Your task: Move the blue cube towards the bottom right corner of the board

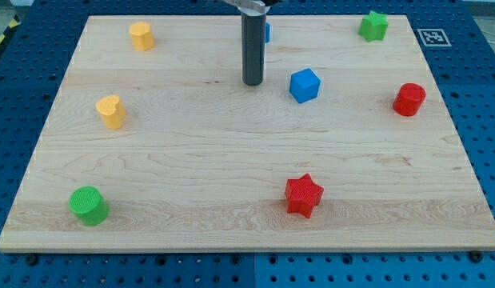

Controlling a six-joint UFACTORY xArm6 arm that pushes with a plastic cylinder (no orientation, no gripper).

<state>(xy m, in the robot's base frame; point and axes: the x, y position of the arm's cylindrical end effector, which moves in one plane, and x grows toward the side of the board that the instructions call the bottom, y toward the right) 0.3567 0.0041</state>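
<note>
The blue cube [305,85] sits on the wooden board [191,184], right of centre in the upper half. My tip [253,82] rests on the board just to the cube's left, a short gap away and not touching it. The dark rod rises from the tip to the view's top edge. A second blue block [267,32] is mostly hidden behind the rod near the top; its shape cannot be made out.
A red star [303,195] lies at the lower middle-right. A red cylinder [409,99] is at the right, a green star [373,26] at the top right. A yellow block [141,35], a yellow heart [111,111] and a green cylinder [89,206] are on the left.
</note>
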